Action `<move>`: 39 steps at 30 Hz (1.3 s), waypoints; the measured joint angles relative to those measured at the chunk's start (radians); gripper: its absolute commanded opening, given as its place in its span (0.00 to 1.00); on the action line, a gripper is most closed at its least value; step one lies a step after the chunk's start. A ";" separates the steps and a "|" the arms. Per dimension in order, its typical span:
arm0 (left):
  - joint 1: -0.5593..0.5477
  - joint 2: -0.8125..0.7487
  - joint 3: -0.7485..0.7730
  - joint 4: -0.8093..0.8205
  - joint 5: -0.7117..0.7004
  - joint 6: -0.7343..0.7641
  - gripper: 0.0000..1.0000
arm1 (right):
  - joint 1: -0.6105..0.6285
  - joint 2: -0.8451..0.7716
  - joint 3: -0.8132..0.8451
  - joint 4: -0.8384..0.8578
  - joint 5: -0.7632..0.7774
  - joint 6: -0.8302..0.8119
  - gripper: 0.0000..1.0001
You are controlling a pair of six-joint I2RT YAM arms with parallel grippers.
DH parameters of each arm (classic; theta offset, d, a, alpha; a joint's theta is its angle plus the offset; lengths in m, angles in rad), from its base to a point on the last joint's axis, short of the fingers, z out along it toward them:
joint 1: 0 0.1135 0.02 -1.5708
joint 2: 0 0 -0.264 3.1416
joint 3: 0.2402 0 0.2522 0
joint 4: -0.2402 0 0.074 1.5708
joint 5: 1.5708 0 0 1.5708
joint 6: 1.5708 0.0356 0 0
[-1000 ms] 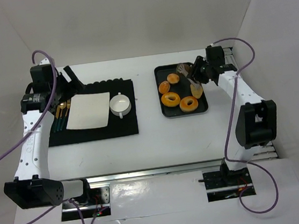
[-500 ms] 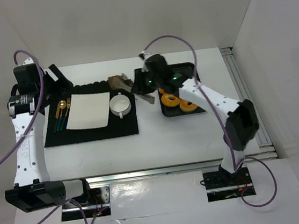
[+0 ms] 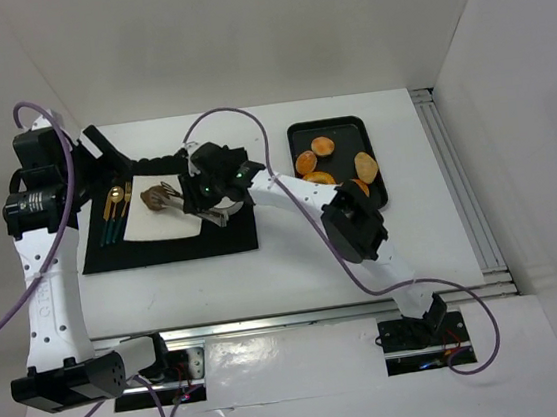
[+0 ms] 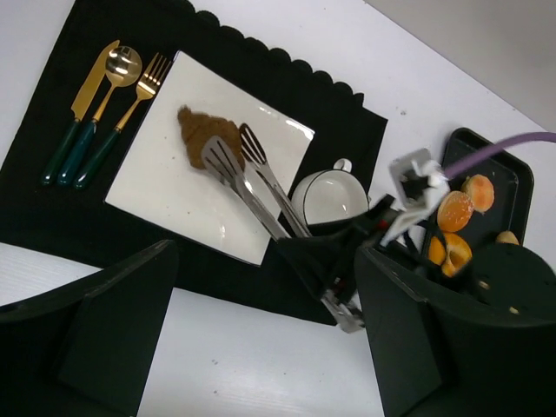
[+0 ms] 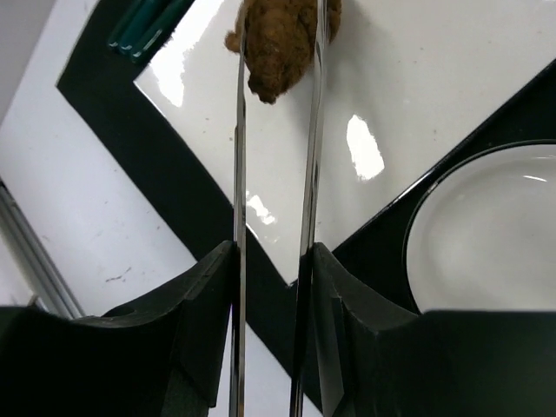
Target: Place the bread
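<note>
A brown piece of bread (image 3: 159,195) sits between the tips of metal tongs (image 3: 183,200) over the far part of the white square plate (image 3: 164,219). I cannot tell whether it rests on the plate. My right gripper (image 3: 207,192) is shut on the tongs' two arms. In the right wrist view the gripper (image 5: 271,287) pinches the tongs (image 5: 310,174), with the bread (image 5: 282,35) at their far end above the plate (image 5: 391,104). The left wrist view shows the bread (image 4: 204,135), tongs (image 4: 252,182) and plate (image 4: 165,200) from above. My left gripper (image 4: 261,347) hangs open and holds nothing.
A black placemat (image 3: 231,236) carries the plate, a white cup (image 3: 226,202) under the right arm, and gold cutlery (image 3: 115,212) left of the plate. A black tray (image 3: 335,127) with several orange pastries (image 3: 322,146) lies at the back right.
My right arm has swung left from the tray, past the cup, to the white plate, carrying the bread in the tongs. The left arm has shifted a little to the left.
</note>
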State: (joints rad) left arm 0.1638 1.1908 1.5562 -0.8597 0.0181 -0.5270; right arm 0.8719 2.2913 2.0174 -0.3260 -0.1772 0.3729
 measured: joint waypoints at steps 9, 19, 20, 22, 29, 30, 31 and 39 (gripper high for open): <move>0.010 -0.007 0.000 -0.010 0.007 0.001 0.95 | 0.005 0.042 0.070 -0.019 0.017 -0.011 0.60; 0.010 -0.009 0.000 -0.016 0.007 0.001 0.95 | -0.088 -0.201 -0.018 -0.011 0.024 -0.009 0.61; 0.010 -0.009 0.000 -0.016 0.007 0.001 0.95 | -0.100 -0.231 -0.039 -0.006 0.029 -0.007 0.61; 0.010 -0.009 0.000 -0.017 0.007 0.001 0.95 | -0.128 -0.306 -0.100 -0.003 0.038 -0.003 0.61; 0.010 -0.009 0.002 -0.018 0.007 0.001 0.95 | -0.245 -0.540 -0.379 0.000 0.062 0.024 0.61; 0.010 -0.009 0.002 -0.018 0.008 0.001 0.95 | -0.265 -0.563 -0.412 -0.001 0.067 0.027 0.61; 0.010 -0.009 0.002 -0.018 0.010 0.001 0.95 | -0.280 -0.584 -0.441 -0.002 0.073 0.029 0.61; 0.010 -0.009 0.002 -0.018 0.016 0.001 0.95 | -0.354 -0.685 -0.578 -0.034 0.118 0.035 0.61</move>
State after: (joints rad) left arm 0.1734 1.1820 1.5581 -0.8780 0.0345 -0.5262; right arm 0.5175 1.6062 1.4395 -0.3603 -0.0589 0.4076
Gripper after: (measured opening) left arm 0.955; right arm 0.611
